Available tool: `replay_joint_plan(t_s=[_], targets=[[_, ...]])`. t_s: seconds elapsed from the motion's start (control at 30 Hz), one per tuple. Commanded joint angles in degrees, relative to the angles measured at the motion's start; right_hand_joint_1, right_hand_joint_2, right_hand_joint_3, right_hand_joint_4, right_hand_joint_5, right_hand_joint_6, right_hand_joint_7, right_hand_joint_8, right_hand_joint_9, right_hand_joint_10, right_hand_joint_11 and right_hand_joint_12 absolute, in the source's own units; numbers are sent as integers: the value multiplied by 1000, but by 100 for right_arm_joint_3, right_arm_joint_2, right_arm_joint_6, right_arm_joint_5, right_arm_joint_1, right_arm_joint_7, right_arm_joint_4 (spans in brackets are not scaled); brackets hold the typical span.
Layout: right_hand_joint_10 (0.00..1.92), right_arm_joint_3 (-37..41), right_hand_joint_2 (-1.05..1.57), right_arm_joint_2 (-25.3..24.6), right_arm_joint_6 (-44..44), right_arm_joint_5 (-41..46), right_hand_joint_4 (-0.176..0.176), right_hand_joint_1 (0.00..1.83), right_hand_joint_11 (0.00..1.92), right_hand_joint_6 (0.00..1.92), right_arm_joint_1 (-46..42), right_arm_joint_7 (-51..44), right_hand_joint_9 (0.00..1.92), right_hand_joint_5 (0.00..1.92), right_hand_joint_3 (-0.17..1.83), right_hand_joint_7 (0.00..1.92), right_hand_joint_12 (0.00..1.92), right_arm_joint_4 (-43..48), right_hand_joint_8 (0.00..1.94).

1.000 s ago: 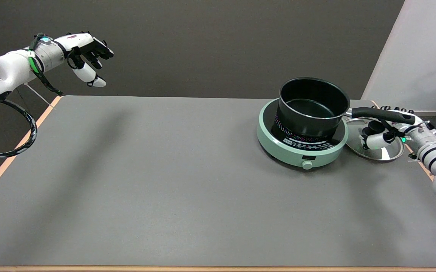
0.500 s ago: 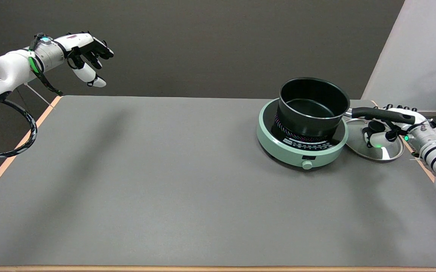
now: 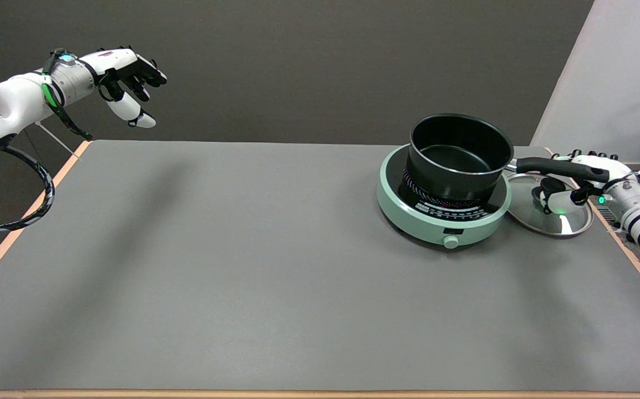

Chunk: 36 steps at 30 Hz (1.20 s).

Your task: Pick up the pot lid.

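The fingers [image 3: 547, 200] curl near the black knob [image 3: 552, 184] — whether they grip it I cannot tell (the pot's handle [image 3: 561, 168] hides much of the right hand [image 3: 586, 177]). The pot lid [image 3: 550, 208] lies flat on the table [image 3: 242, 266], just beside the green cooker [image 3: 442, 221]. Glass and steel — probably rigid, slippery, breakable; the knob seems the best hold.

- The pot lid [image 3: 547, 213] is a round glass disc with a shiny metal rim and a black knob at its centre.
- It lies flat, knob up, on the table's far right part, at about two o'clock from the table's middle.
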Motion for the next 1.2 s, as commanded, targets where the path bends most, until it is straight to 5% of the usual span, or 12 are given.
replay_joint_plan(t_s=[0.03,1.2], targets=[[330,-54,697,88,-332,-29,124,811,323,369,45,0,538,550,1020,570,679,67,174],[397,-126,725,231,-563,-29,145,864,387,356,94,0,656,617,910,703,729,118,237]])
